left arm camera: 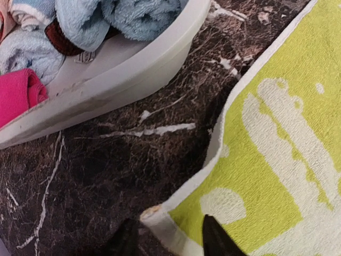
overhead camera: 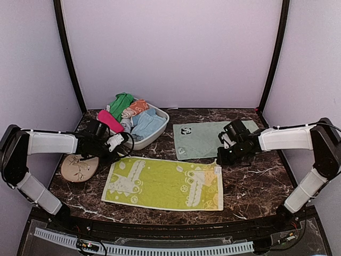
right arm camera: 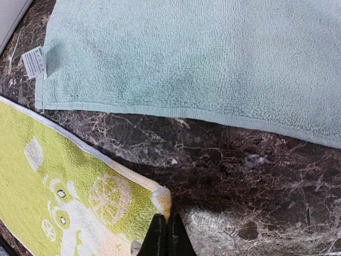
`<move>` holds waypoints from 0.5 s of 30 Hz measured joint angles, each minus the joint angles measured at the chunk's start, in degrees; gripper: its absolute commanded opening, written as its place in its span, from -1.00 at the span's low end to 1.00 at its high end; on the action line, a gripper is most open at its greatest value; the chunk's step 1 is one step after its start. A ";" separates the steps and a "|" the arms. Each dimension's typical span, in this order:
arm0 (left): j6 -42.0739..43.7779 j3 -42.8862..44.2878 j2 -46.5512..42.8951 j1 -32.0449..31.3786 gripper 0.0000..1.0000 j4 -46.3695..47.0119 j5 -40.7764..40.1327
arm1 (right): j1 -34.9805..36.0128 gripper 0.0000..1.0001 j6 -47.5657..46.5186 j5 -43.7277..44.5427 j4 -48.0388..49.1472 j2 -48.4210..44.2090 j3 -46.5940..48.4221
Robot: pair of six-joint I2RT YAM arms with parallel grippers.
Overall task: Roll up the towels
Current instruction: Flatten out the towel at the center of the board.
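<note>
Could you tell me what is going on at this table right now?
Two robot arms are at a yellow-lime towel spread flat on the table. The left hand sits at its far left corner, jaws apart around the edge; the right hand is shut at the far right corner, a grip uncertain. No roll is started. A mint towel lies flat behind, and a basin holds more towels, including a pink towel.

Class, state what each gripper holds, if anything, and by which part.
The right gripper pinches the yellow-lime patterned cloth towel by its far right corner. The left gripper stands open astride the towel's far left corner, holding nothing.
</note>
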 measured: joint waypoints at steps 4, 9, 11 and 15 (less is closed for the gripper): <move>0.57 0.00 0.24 1.55 0.42 0.26 -1.57 | -1.16 -0.18 -1.05 0.17 0.33 0.35 1.55; 3.19 1.25 -1.86 3.06 0.40 -3.10 -2.03 | -1.09 0.12 -2.80 3.10 -0.11 -0.20 3.89; 5.29 2.32 -3.19 3.06 0.37 -5.99 -0.70 | 0.13 0.13 -2.84 5.33 -1.49 -1.38 3.89; 9.55 3.02 -6.21 3.06 0.34 -12.20 3.50 | 3.28 0.12 -2.69 9.75 -4.07 -5.88 2.93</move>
